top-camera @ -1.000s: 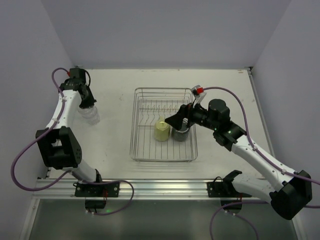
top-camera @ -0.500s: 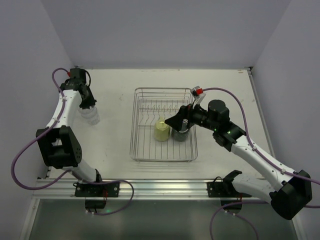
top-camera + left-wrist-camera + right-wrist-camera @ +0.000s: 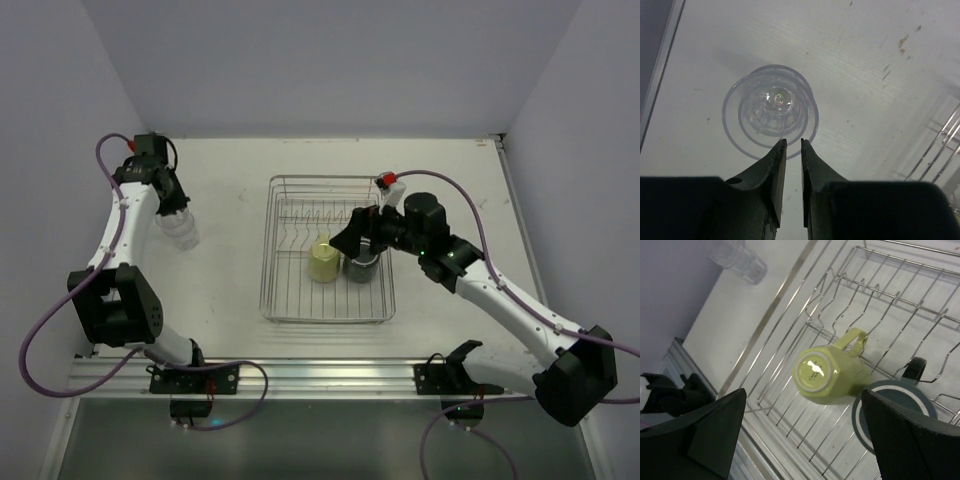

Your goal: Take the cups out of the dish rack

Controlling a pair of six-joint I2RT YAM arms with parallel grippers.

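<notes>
Two cups sit in the rectangular silver wire dish rack [image 3: 275, 300], mid-table: a pale yellow opaque cup [image 3: 827, 370] with a small handle, apparently bottom-up, and a dark grey-black mug [image 3: 890, 407] just beside it at its 3 o'clock in the top view. Both are in the rack's near half, at 6 o'clock of the row of upright prongs [image 3: 875, 305].

Right gripper [image 3: 348, 240] hovers over these two, jaws spread wide and empty. In the right wrist view one finger falls on each side of the yellow cup, clear of it.

Clear see-through tumblers [image 3: 771, 106] stand on the white table [image 3: 230, 290], well apart from the rack at its 9 o'clock. They read as nested rings from above; count cannot be told.

Left gripper [image 3: 794, 142] is above the tumblers at their 6 o'clock edge in the wrist view. Its fingers [image 3: 772, 170] are nearly together, only a thin gap, nothing between them.
</notes>
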